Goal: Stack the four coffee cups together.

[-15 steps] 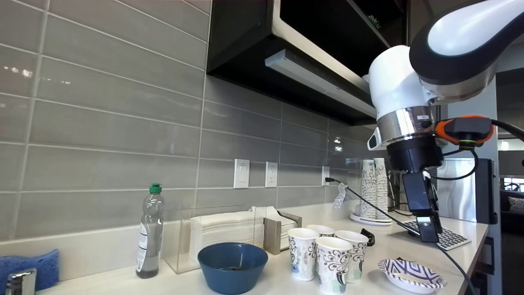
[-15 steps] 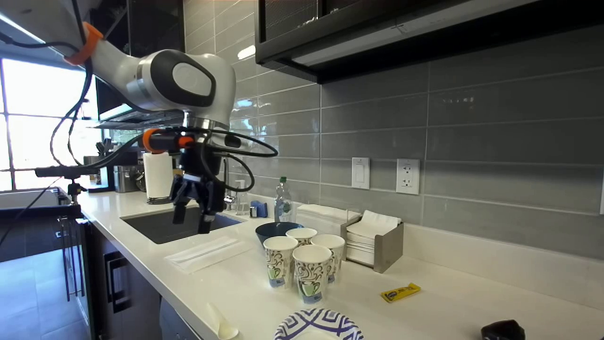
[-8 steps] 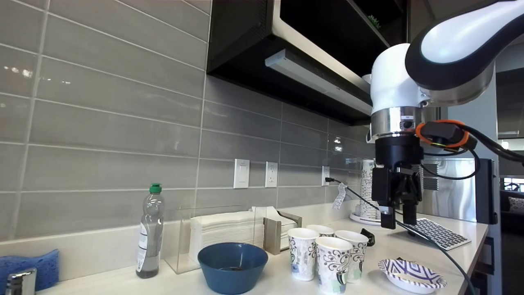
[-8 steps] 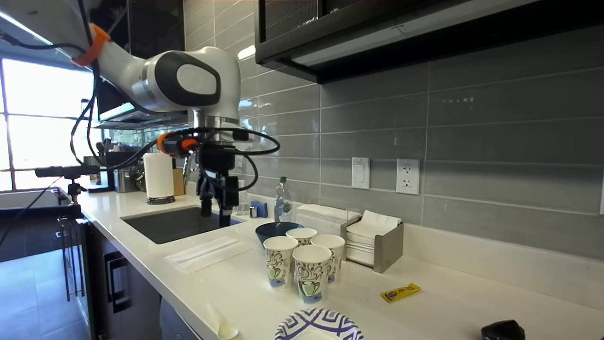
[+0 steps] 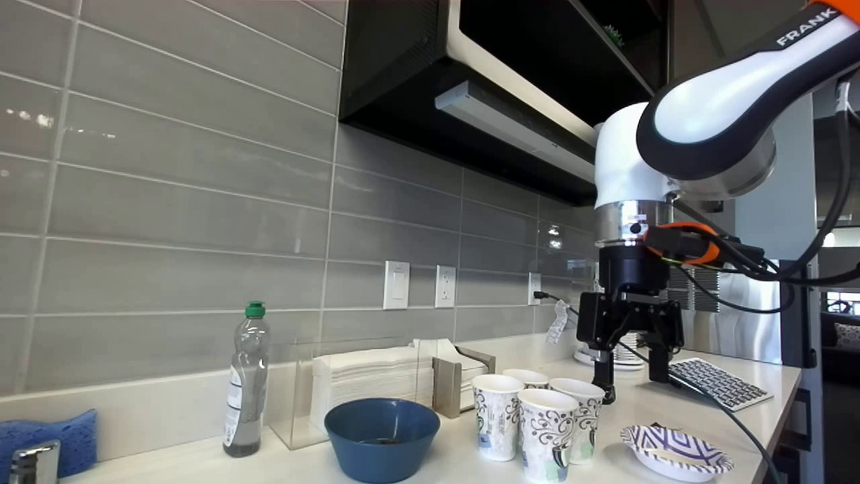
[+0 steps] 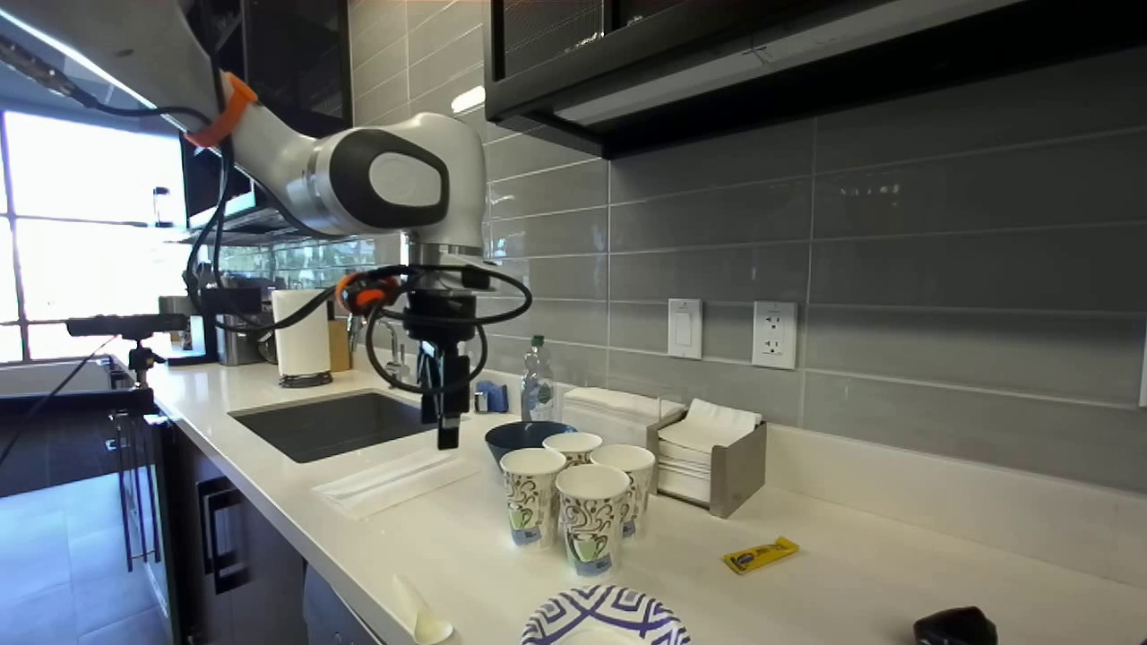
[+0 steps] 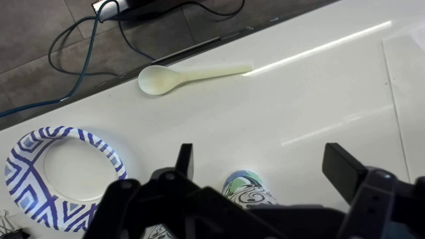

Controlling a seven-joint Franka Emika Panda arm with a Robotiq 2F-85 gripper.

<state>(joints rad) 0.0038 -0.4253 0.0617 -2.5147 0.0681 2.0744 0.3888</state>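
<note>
You are in a kitchen: what settles it is the sink (image 6: 314,430) let into the pale desk (image 6: 860,560). Just beside the sink you have a blue sponge (image 6: 495,396) and, near it, a green-capped bottle (image 6: 538,390) that looks like dish soap; in an exterior view, beyond the sink, stands a roll of paper towels (image 6: 302,333). Grey wall tiles (image 6: 708,224) rise behind the sink, dark wall cabinets (image 5: 396,67) hang higher than it, and base cabinets (image 6: 264,555) sit lower. Farther along the desk from the sink you see stacked napkins (image 6: 712,430) and paper cups (image 6: 593,524). Whether home or office, you cannot tell.
</note>
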